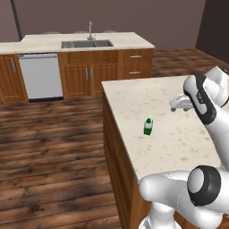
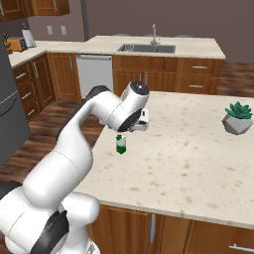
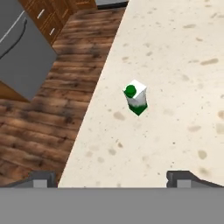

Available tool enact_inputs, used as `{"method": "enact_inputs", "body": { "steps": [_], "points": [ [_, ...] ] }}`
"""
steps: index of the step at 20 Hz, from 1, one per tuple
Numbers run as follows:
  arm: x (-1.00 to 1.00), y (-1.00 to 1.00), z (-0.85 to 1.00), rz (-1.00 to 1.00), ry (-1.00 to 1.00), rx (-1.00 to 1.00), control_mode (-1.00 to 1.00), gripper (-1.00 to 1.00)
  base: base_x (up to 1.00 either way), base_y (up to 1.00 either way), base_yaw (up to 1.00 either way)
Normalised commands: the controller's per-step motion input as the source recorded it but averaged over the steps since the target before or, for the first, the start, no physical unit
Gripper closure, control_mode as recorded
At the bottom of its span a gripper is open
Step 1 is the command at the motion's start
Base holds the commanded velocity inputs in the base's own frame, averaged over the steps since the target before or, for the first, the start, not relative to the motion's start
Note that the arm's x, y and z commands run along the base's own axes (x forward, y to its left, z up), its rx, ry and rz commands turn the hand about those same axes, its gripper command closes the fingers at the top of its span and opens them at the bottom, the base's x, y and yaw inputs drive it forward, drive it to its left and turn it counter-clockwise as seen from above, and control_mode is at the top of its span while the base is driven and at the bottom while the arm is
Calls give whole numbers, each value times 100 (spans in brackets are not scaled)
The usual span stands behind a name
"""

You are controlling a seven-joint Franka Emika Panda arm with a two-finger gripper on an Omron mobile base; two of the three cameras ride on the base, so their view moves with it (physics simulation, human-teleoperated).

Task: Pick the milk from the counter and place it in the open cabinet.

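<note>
The milk [image 1: 148, 126] [image 2: 121, 144] [image 3: 136, 98], a small white carton with a green lower band and green cap, stands upright on the counter [image 1: 134, 98] [image 2: 188, 149] [image 3: 175, 65] close to its edge. My gripper [image 1: 179, 103] [image 2: 141, 121] [image 3: 114, 179] hangs above the counter, a little above and beside the carton, apart from it. In the hand view its fingertips [image 3: 188, 178] stand wide apart with nothing between them, so it is open. The open cabinet is out of view.
A spiky potted plant [image 2: 238, 117] sits at the counter's far side. Beyond the wooden floor runs a second counter with a steel sink [image 1: 87, 44] [image 2: 149, 48] and a dishwasher [image 1: 40, 76]. A grey fridge [image 2: 10, 114] [image 3: 22, 48] stands beside the floor gap.
</note>
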Motion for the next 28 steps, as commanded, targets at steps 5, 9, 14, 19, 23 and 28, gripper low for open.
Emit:
{"method": "enact_inputs", "body": {
  "steps": [5,9,14,19,23,28],
  "points": [
    [37,-12,-40,2,-23,0,-100,-100,0,0,0],
    [7,-2,-28,3,-21,0,-100,-100,0,0,0],
    [0,0,-36,3,-13,-1,-100,-100,0,0,0],
    [0,0,-39,2,-11,-3,-100,-100,0,0,0],
    [0,0,-33,0,-8,-2,-100,-100,0,0,0],
    [0,11,-35,0,-10,-10,-100,-100,0,0,0]
  ]
}}
